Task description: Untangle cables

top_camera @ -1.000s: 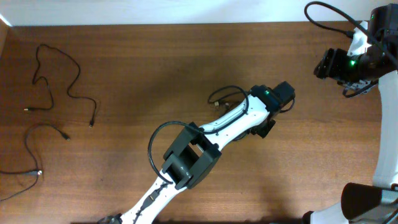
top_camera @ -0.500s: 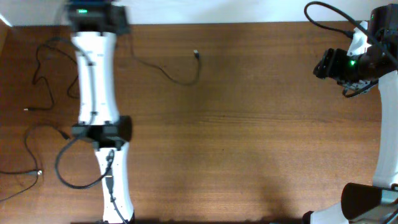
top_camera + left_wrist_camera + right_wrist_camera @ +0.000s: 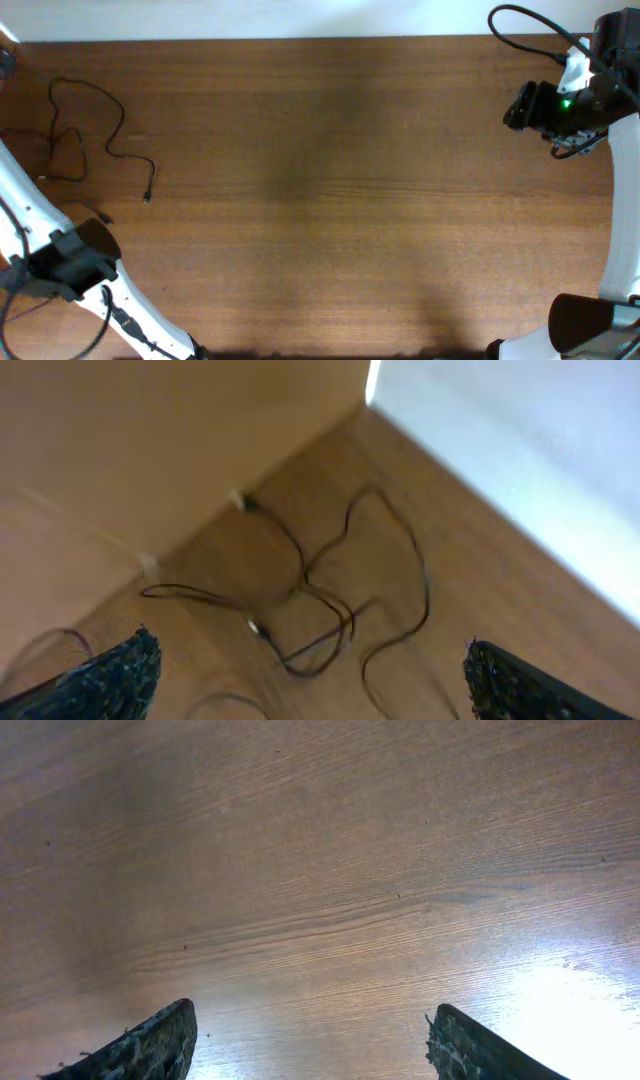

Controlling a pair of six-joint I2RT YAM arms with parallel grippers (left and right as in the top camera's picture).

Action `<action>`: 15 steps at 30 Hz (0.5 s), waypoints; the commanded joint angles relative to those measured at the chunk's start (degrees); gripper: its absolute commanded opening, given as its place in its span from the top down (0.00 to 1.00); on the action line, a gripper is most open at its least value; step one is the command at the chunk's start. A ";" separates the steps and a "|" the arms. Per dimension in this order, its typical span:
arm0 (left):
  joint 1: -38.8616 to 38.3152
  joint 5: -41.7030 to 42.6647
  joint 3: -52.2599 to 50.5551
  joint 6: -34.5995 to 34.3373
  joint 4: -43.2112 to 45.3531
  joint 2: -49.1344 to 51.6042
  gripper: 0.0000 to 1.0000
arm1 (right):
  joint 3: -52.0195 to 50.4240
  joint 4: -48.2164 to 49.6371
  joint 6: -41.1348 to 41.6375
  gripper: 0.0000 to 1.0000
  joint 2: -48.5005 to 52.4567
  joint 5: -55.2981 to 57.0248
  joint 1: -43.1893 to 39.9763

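cables (image 3: 300,592) lay loose at ten o'clock on the worktop (image 3: 330,200), likely pooled clear of centre. left end effector (image 3: 312,685) hovered over them, jaws wide apart, empty. right end effector (image 3: 305,1055) apart, empty, parked at two o'clock.

Left arm (image 3: 75,255) from centre to far-left edge, fingers (image 3: 110,675) newly apart over cables (image 3: 300,588).

The left gripper (image 3: 315,682) gapes wide, holding nothing. Thin black cables (image 3: 302,575) (loosely looped) lie ahead, between the jaws
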 commanded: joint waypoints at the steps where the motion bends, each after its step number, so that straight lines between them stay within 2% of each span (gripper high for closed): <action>1: -0.02 1.90 -5.49 0.28 -1.07 -0.02 0.00 | 0.24 -0.07 -0.63 0.25 0.26 -0.35 0.22; 4: -0.74 7.61 -5.25 0.28 -4.31 -4.09 0.01 | 0.24 -0.28 -0.66 0.24 0.26 -0.61 0.22; 5: -1.40 11.85 -5.25 0.31 -6.14 -6.69 0.01 | 0.24 -0.42 -0.70 0.25 0.24 -2.01 0.22; 6: -2.05 16.41 -5.25 0.31 -7.67 -8.87 0.00 | 0.37 -0.24 -3.32 0.24 0.24 -4.26 0.22; 7: -3.65 25.03 -5.25 0.31 -10.64 -12.76 0.01 | 1.16 -0.90 -8.39 0.21 0.13 -8.94 0.22; 8: -5.38 28.28 -5.25 0.31 -12.33 -15.04 0.01 | 1.97 -1.66 -9.11 0.20 -0.15 -10.05 0.22; 11: -14.08 29.11 -5.25 0.87 -14.93 -19.74 0.00 | 5.01 -5.60 -13.73 0.17 -2.56 -12.37 0.28; 14: -26.71 29.05 -5.25 10.14 -15.04 -21.35 0.01 | 7.13 -8.26 -14.58 0.09 -7.17 -12.33 0.26; 15: -28.94 28.59 -5.31 10.64 -15.69 -21.31 0.01 | 7.41 -8.35 -14.53 0.06 -8.90 -12.33 0.26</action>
